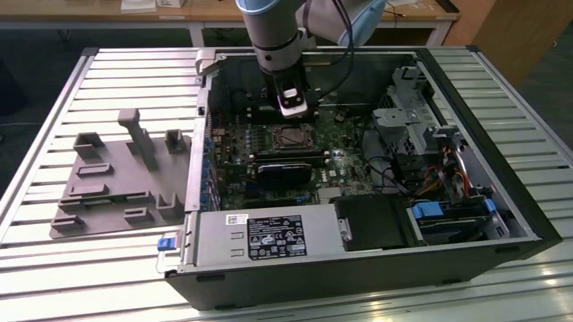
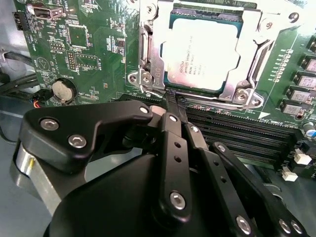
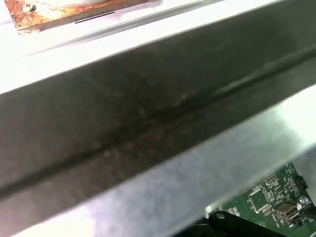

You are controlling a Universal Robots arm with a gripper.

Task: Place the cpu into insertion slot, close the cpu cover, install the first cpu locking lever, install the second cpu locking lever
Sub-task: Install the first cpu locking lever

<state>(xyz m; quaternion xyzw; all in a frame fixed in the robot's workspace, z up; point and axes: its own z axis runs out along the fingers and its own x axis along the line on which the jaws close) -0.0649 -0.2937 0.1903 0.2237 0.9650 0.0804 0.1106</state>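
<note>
cpu cover (image 2: 251, 34) framing cpu (image 2: 200, 52), memory slots (image 2: 247, 140) beside, jaws closed

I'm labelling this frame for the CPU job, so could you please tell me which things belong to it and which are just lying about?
Job: cpu, seated; cpu cover, closed over it; end effector beside the cover.
Lying about: coin battery; memory slots; power supply; grey fixture plate.

there is one robot arm (image 1: 273, 30) with one gripper (image 2: 170, 98), one open computer case (image 1: 484, 221), one green motherboard (image 2: 94, 44), one cpu (image 2: 200, 52), one cpu cover (image 2: 249, 29), one coin cell (image 2: 62, 90), one power supply (image 1: 268, 238), one grey moulded tray (image 1: 107, 194) and one slatted table (image 1: 54, 100).
</note>
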